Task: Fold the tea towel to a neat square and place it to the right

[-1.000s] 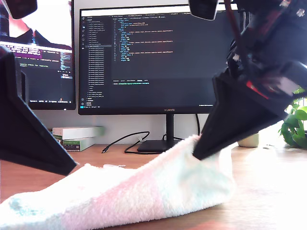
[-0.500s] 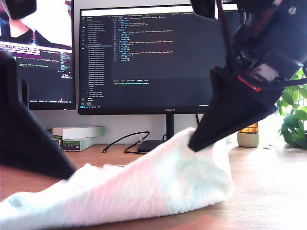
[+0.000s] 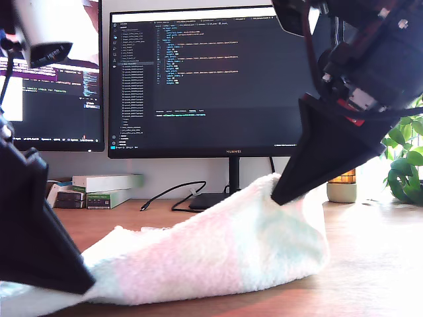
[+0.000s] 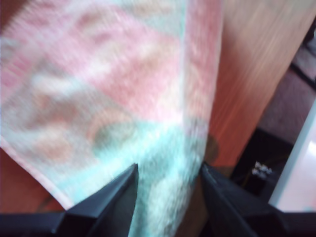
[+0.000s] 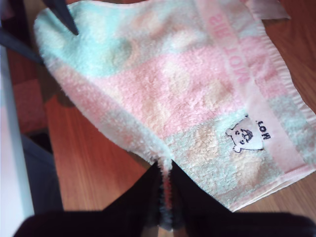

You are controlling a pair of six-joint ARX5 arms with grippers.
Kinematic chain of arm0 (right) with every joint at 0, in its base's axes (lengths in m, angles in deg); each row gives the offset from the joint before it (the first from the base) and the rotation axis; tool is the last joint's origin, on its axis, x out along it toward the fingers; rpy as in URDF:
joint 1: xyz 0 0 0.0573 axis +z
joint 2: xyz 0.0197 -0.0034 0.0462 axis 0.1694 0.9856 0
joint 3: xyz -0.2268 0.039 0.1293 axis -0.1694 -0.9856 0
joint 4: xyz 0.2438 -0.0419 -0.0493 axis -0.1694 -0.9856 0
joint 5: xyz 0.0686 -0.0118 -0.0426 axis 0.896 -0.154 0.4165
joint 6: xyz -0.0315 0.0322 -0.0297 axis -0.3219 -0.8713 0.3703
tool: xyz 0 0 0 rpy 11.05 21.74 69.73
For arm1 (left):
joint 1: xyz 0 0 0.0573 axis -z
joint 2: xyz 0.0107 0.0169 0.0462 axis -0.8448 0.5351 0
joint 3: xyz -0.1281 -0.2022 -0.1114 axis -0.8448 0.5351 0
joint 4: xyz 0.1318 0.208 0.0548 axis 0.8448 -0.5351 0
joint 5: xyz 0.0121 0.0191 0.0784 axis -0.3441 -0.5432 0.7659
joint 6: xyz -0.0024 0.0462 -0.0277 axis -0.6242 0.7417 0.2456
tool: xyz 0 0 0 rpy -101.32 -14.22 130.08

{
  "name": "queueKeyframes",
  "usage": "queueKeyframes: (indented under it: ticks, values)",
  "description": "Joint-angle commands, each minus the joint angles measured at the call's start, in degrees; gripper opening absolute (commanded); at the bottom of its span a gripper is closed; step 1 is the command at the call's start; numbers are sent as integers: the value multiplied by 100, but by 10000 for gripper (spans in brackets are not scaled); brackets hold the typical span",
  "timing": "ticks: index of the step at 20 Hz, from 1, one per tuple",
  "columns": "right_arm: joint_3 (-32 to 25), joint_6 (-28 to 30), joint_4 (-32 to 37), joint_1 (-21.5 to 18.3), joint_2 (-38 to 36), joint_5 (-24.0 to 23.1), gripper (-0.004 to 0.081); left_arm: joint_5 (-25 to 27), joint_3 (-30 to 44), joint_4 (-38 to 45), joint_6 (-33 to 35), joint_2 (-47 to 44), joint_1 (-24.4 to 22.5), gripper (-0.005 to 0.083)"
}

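- dropped lower into the exterior view's bottom left, the dark arm there (image 3: 33,238) now uncovers the stacked boxes (image 3: 106,188) and more of the smaller monitor (image 3: 59,99) that it hid half a second ago.
- the arm at the exterior view's upper right (image 3: 337,145) has edged a little toward that view's right, keeping its tip at about the same height.
- the tea towel (image 3: 211,257) runs from under the low arm up to the raised tip. it sags in a slope across the lower middle of the exterior view, with its near edge on the desk (image 3: 370,264).
- my second gripper (image 5: 165,170) is pinched tight on a towel edge, with the cartoon label (image 5: 245,134) just beside it. another finger tip (image 5: 64,17) presses the far mint corner.
- my first gripper (image 4: 169,170) has its jaws standing apart with mint cloth running between them. the view is smeared, so i cannot tell whether they really clamp it.
- the wrist views do not settle which exterior arm is which.
- judgement: one end is held, and the other gripper is open around the mint corner to grasp it for a fold. no square is formed yet, and placing comes after.
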Motion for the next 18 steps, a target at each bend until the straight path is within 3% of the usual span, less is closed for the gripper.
queueKeyframes:
  ticks: [1, 6, 7, 10, 11, 18]
  values:
    - [98, -24, 24, -22, 66, 42, -13, -26, 2, 39, 48, 188, 17, 358]
    - [98, -26, 22, -20, 66, 42, -13, 4, 2, 46, 90, 555, 15, 346]
    - [98, -31, 22, -20, 66, 42, -13, 2, 2, 42, 90, 577, 15, 303]
    - [98, -42, 17, -20, 66, 42, -13, -15, 0, 39, 87, 564, 15, 27]
    - [98, -42, 2, -20, 66, 42, -13, -52, -15, 22, 85, 564, 15, -19]
    - [98, -337, -588, -20, 66, 35, -13, -938, -673, -664, 85, 564, 15, -19]
